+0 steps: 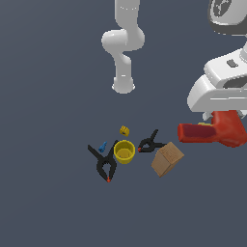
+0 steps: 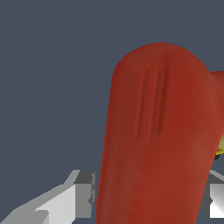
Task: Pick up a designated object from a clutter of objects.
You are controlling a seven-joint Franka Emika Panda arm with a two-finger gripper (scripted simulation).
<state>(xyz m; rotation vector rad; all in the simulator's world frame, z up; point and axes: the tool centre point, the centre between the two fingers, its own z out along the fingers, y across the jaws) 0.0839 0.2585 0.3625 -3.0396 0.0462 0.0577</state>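
Note:
The red drill (image 1: 212, 131) hangs at the exterior view's right, above the floor and apart from the clutter. My gripper (image 1: 213, 117) is shut on it from above, with the fingers mostly hidden by the white hand. In the wrist view the drill (image 2: 157, 140) fills the frame between my grey fingers (image 2: 83, 197), and the gripper (image 2: 151, 202) clamps its body. The clutter lies lower left of the drill: two black clamps with orange tips (image 1: 105, 165) (image 1: 150, 144), a yellow cup (image 1: 124, 152), a tan box (image 1: 167, 159), a small blue piece (image 1: 102, 146) and a small yellow piece (image 1: 125, 130).
The arm's white base and lower links (image 1: 123, 46) stand at the back of the dark grey floor (image 1: 48, 120). The tan box is the item of the clutter nearest below the held drill.

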